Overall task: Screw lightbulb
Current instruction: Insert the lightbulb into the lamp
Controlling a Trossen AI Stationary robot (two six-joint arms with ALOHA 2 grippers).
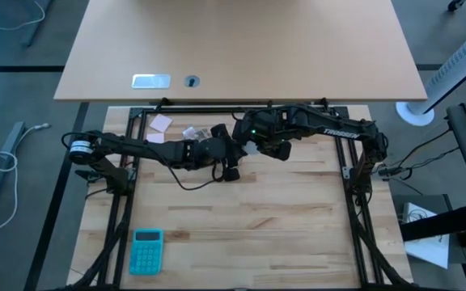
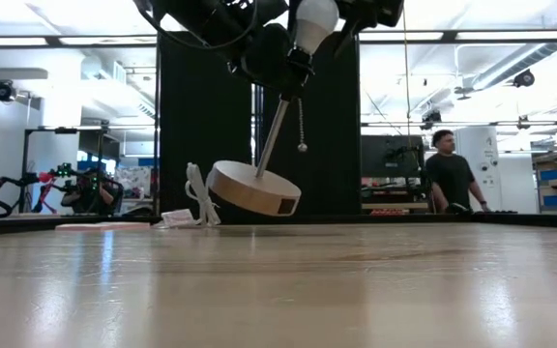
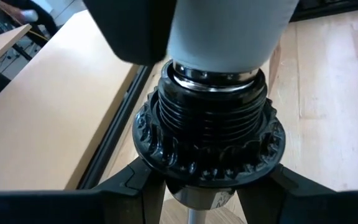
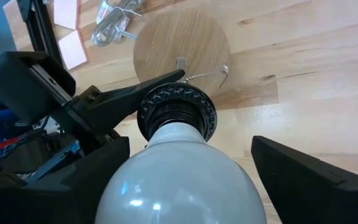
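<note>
I am seeing the left claw point(image 1: 231, 158) pinching the black socket point(image 4: 178, 112) and holding the lamp tilted off the bench point(image 1: 281, 226), its wooden base point(image 2: 252, 188) hanging in the air. The lightbulb point(image 2: 314, 21) is sitting in that socket. The right claw point(image 1: 256, 148) is standing spread around the bulb, fingers point(image 4: 309, 174) apart from the glass.

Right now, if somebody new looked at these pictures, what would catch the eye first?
First, the lamp held up in the air above the table: the left gripper clamps its black socket, so the wooden disc hangs tilted over the far side of the table. Next, the white lightbulb sitting in that socket, with the right gripper's fingers spread wide on either side of it. A turquoise calculator lies alone at the near left edge.
</note>
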